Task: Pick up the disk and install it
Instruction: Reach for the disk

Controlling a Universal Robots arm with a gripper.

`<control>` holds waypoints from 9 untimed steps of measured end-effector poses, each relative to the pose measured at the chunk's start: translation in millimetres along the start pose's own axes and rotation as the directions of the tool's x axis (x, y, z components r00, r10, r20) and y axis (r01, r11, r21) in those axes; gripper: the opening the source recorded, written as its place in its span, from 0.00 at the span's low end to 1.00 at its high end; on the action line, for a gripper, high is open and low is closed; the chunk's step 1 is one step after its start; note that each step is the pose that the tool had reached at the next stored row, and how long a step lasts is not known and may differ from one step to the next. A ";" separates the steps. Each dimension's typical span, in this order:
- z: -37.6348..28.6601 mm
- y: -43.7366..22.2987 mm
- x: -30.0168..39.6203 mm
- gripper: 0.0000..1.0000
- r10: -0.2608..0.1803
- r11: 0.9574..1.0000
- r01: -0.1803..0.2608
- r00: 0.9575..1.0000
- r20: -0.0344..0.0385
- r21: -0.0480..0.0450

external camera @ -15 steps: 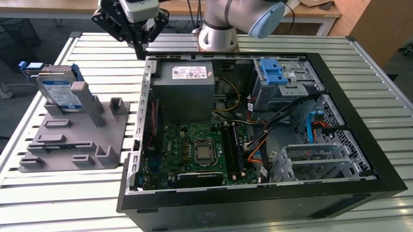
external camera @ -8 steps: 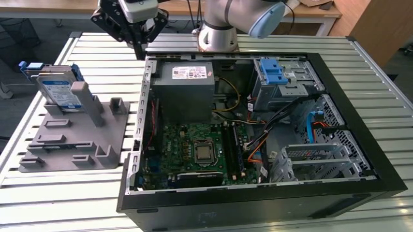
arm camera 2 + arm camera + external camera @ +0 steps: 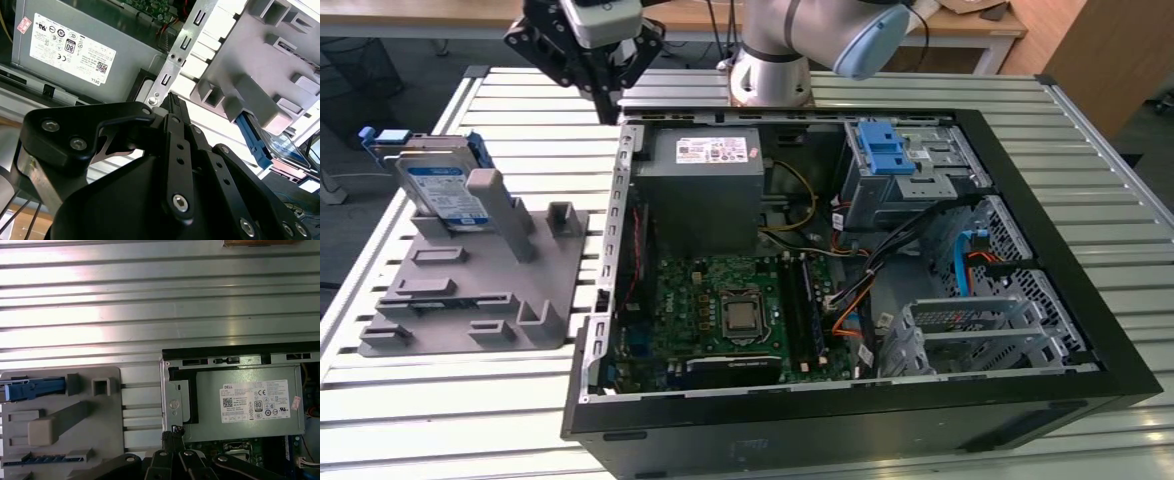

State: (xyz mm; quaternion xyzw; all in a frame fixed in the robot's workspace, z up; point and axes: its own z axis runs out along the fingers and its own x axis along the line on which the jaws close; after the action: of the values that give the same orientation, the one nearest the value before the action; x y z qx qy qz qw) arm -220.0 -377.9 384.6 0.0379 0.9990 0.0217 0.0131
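The disk (image 3: 443, 190) stands on edge in the grey holder (image 3: 467, 300) on the exterior view's left, silver with a white-and-blue label and blue side rails. In the second wrist view the disk (image 3: 287, 147) leans behind the holder (image 3: 260, 65); in the first wrist view its blue rail (image 3: 35, 389) is seen edge-on. My gripper (image 3: 604, 105) hangs in the air over the back corner of the open computer case (image 3: 1014, 200), well apart from the disk. Its fingers are shut together with nothing between them, as both wrist views show: gripper (image 3: 172, 102), gripper (image 3: 173, 432).
The case lies open on a slatted metal table (image 3: 494, 420). Inside are a grey power supply (image 3: 707, 190) with a white sticker, the green mainboard (image 3: 734, 310), loose cables, a metal drive cage (image 3: 974, 330) and a blue latch (image 3: 887, 150).
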 end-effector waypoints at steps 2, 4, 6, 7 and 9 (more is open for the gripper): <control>0.1 0.0 0.9 0.11 0.000 1.000 0.000 1.000 0.000 0.000; 0.2 -0.1 1.8 0.11 0.000 1.000 0.000 1.000 0.000 0.000; 0.4 -0.1 2.5 0.11 0.000 1.000 0.000 1.000 0.000 0.000; 0.5 0.0 3.0 0.11 0.000 1.000 0.000 1.000 0.000 0.000; 0.6 0.4 4.0 0.11 0.000 1.000 0.000 1.000 0.000 0.000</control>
State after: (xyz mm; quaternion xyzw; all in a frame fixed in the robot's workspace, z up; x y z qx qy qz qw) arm -224.0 -377.2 384.0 0.0379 0.9990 0.0216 0.0130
